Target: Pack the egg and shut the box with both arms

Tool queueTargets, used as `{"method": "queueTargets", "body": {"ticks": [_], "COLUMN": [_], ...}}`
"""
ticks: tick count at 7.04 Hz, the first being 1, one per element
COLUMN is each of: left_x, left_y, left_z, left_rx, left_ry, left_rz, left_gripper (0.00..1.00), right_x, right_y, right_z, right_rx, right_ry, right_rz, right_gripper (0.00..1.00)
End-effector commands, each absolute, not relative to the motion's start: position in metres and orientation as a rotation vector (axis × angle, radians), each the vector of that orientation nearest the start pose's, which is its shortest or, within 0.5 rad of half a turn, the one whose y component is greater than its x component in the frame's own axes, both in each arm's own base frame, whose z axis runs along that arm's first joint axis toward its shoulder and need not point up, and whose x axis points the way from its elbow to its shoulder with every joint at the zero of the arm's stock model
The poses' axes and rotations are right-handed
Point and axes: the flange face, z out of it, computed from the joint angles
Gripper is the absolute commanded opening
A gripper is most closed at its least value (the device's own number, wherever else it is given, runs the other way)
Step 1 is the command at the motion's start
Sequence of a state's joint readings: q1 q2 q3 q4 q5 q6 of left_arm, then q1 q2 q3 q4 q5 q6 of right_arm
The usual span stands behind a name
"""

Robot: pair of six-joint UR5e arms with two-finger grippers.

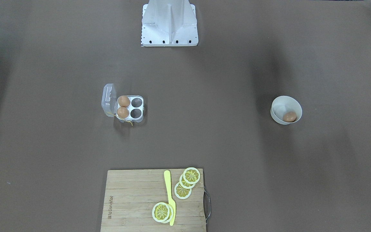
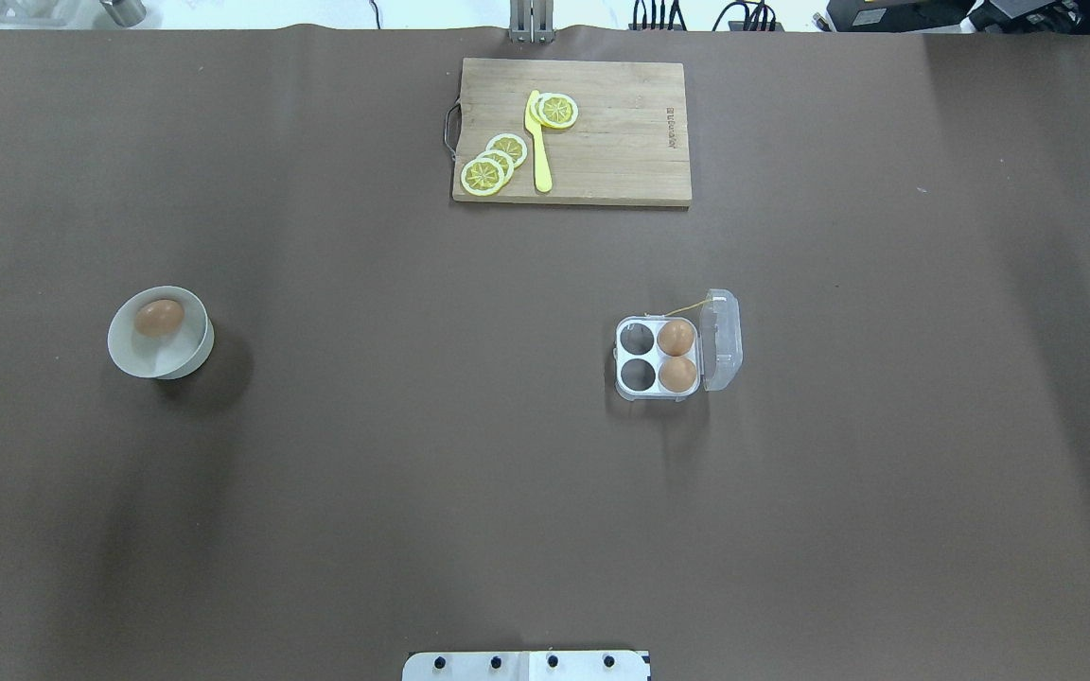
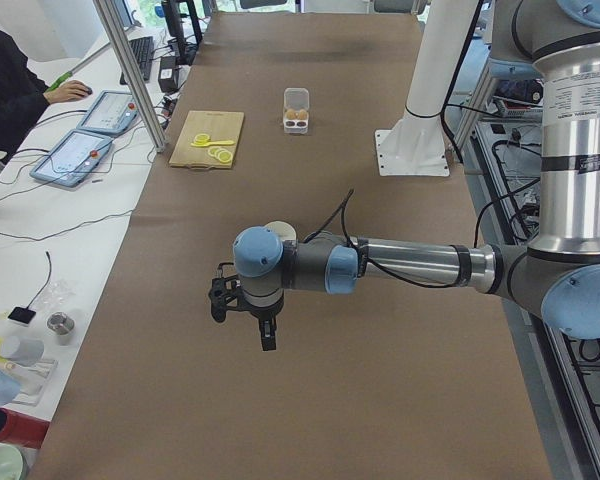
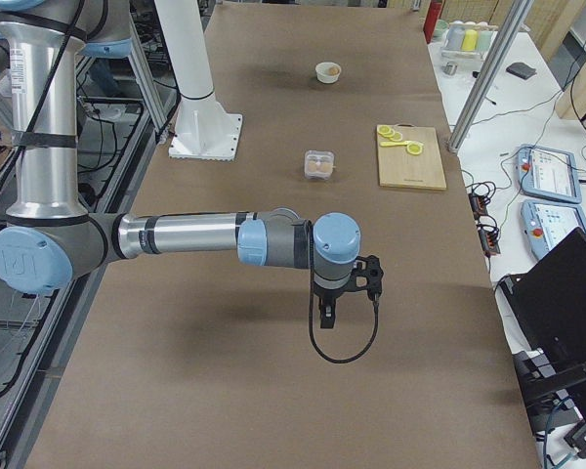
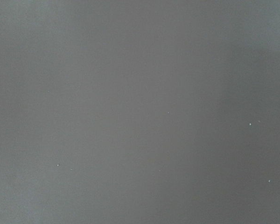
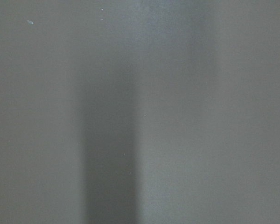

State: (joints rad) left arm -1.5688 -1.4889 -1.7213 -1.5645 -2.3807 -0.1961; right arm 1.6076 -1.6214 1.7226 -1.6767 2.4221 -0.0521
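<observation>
The clear four-cell box [image 2: 619,357] stands open right of the table's middle, its lid [image 2: 722,339] folded out to the right, with a yellow string. Two brown eggs [image 2: 676,338] [image 2: 677,375] fill the cells beside the lid; the other two cells are empty. A third egg [image 2: 159,318] lies in a white bowl [image 2: 176,364] at the left. My left gripper [image 3: 245,320] shows only in the left side view, hanging above the table. My right gripper [image 4: 347,303] shows only in the right side view, well short of the box [image 4: 319,164]. I cannot tell whether either is open or shut.
A wooden cutting board [image 2: 602,132] with lemon slices [image 2: 483,175] and a yellow knife [image 2: 539,142] lies at the far edge. The white base block [image 2: 526,666] sits at the near edge. Both wrist views show only brown table surface.
</observation>
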Motion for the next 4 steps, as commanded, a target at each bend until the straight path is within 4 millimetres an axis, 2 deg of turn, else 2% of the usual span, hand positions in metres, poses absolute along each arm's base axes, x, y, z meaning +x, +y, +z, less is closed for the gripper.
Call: {"method": "queueTargets", "body": {"ticks": [1,2,3,4], "left_x": [-0.060,-0.050,-0.043,-0.028], "left_y": [-0.467,-0.470,-0.480,-0.494], "left_z": [0.579,0.553,0.543,0.525], "left_rx": [0.050,0.098,0.094,0.113], "left_ry": [0.823,0.831,0.837,0.848], "left_rz": [-0.127,-0.083,-0.102,-0.069], "left_gripper": [0.98,0.98,0.98,0.98], "right_x": [0.076,0.076,0.075,0.075], "right_y": [-0.466,-0.466,-0.466,-0.466], "right_z": [0.613,0.613,0.612,0.612], "right_rx": [0.034,0.035,0.036,0.036], "right_ry": [-0.851,-0.851,-0.852,-0.852], "right_rz": [-0.012,-0.013,-0.014,-0.014], "right_gripper": [1.00,1.00,1.00,1.00]}}
